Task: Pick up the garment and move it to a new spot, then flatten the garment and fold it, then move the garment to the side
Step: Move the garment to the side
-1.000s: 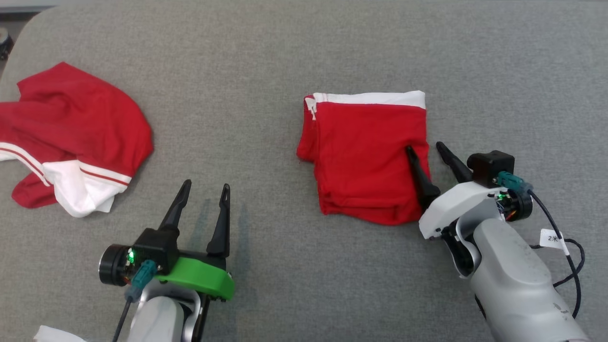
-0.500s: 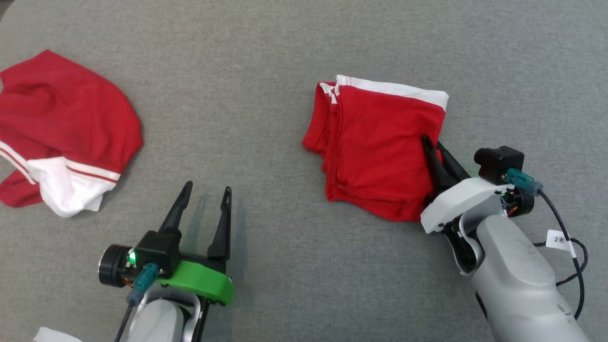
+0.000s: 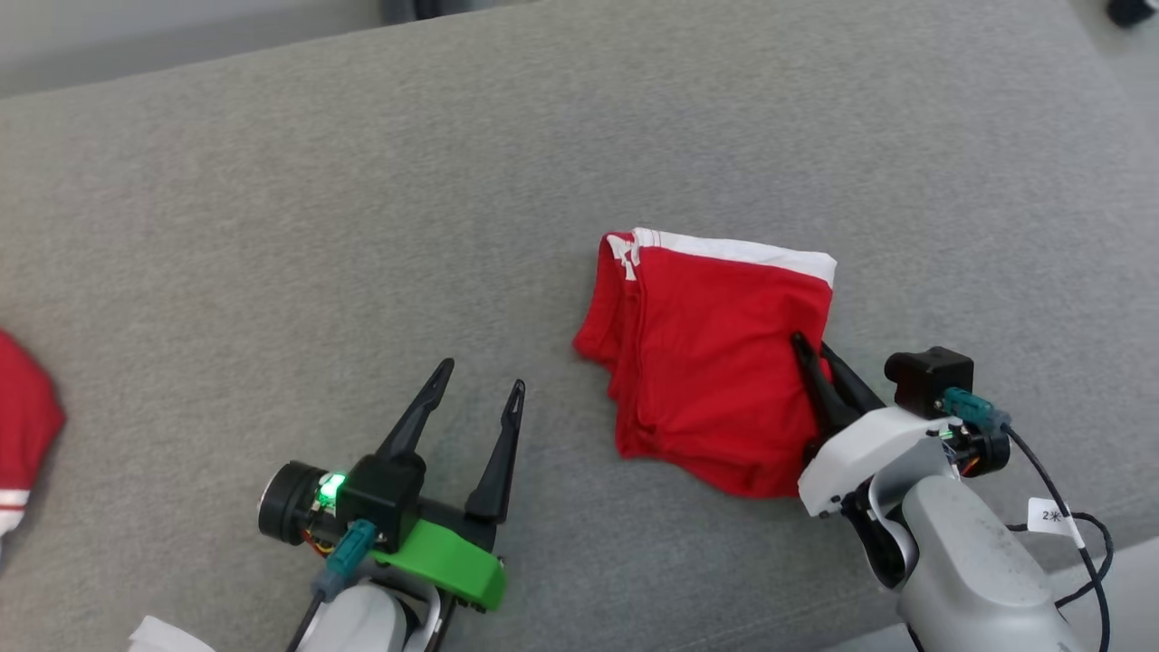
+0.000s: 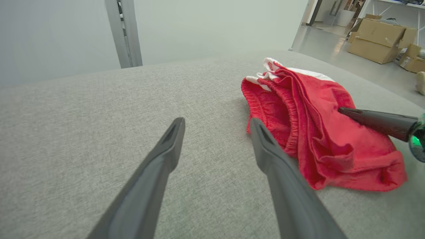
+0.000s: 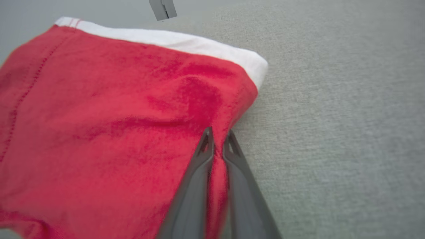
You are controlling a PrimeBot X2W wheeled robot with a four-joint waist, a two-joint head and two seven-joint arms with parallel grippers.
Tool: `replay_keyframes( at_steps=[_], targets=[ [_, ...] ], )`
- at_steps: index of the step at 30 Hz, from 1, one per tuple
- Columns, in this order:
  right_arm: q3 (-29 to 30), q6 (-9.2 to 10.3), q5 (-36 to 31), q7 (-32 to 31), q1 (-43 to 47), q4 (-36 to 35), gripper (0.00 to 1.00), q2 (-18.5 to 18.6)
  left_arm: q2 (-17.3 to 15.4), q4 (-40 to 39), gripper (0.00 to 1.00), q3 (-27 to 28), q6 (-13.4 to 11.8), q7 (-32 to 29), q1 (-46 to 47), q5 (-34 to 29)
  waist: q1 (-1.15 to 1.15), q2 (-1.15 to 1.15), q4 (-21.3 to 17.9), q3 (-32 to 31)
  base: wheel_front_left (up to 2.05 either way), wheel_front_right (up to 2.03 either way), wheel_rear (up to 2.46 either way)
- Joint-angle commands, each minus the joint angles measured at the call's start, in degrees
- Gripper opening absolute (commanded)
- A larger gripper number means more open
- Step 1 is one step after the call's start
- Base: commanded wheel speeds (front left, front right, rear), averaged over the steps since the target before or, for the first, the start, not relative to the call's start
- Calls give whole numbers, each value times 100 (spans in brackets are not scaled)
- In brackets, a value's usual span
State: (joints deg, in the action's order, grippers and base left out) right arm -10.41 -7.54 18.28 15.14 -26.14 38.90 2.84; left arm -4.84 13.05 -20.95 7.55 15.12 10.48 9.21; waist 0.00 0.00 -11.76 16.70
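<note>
A folded red garment (image 3: 715,358) with a white band along its far edge lies on the grey cushion (image 3: 362,226). My right gripper (image 3: 809,346) is shut on the garment's right edge, pinching red cloth between its fingers (image 5: 217,137). In the left wrist view the folded garment (image 4: 312,132) sits to the right, with the right gripper's dark finger (image 4: 378,121) lying across it. My left gripper (image 3: 482,378) stands open over bare cushion to the left of the garment, nothing between its fingers (image 4: 172,146).
A second red and white garment (image 3: 23,426) shows at the far left edge of the head view. The cushion's front right edge (image 3: 1114,552) runs close to my right arm. Cardboard boxes (image 4: 382,39) stand on the floor beyond the cushion.
The right gripper has shut on the garment's right edge and drags it. The camera has turned right, so the second garment slid toward the left edge of the picture.
</note>
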Motion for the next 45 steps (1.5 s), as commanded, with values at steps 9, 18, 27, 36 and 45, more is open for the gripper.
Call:
replay_keyframes(
  at_steps=[9, 18, 27, 36, 45],
  targets=[
    [-4, 10, -260, 1, 172, 36, 0, 14, -86, 18, 100, -248, -12, 4, -168, 37, 0, 0, -1406, -334, 0, 0, 0],
    [92, 11, -898, 1, -501, 315, 0, 16, -316, -70, 100, -363, -12, 4, 91, 79, 0, 0, -1077, 233, 0, 0, 0],
    [974, 11, -1990, -25, -2012, 1044, 0, 174, -705, -293, 100, -342, -12, 4, 543, 151, 0, 0, -436, 1163, 0, 0, 0],
    [2868, 11, -3183, -327, -2862, 1292, 0, 995, -824, -443, 100, -366, -12, 4, 897, 216, 0, 0, 49, 1555, 0, 0, 0],
    [4473, 11, -4304, -663, -2983, 631, 0, 1242, -805, -432, 100, -243, -12, 3, 986, 236, 0, 0, 196, 1608, 0, 0, 0]
  ],
)
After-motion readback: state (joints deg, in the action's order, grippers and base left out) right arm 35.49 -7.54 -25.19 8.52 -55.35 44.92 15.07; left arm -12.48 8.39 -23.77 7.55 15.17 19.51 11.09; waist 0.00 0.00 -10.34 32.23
